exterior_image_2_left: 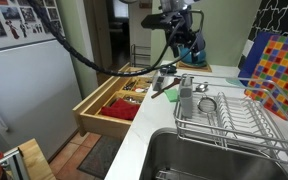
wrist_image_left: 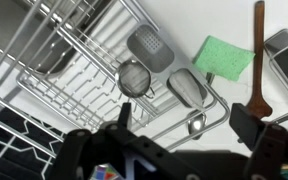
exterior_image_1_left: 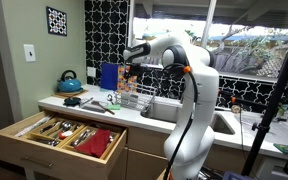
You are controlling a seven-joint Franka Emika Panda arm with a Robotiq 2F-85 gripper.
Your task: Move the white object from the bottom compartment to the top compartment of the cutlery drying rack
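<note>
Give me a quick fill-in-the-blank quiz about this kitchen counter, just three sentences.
1. The wooden cutlery drawer below the counter stands ___.
2. In the wrist view, the sponge lying beside the drying rack is ___ in colour.
3. In both exterior views, the drying rack stands on the counter right next to the ___.

Missing words: open; green; sink.

White rounded arm [exterior_image_1_left: 196, 95], orange joint ring [exterior_image_1_left: 187, 70], thick black cable [exterior_image_2_left: 84, 58], black tool [exterior_image_1_left: 129, 57]
</note>
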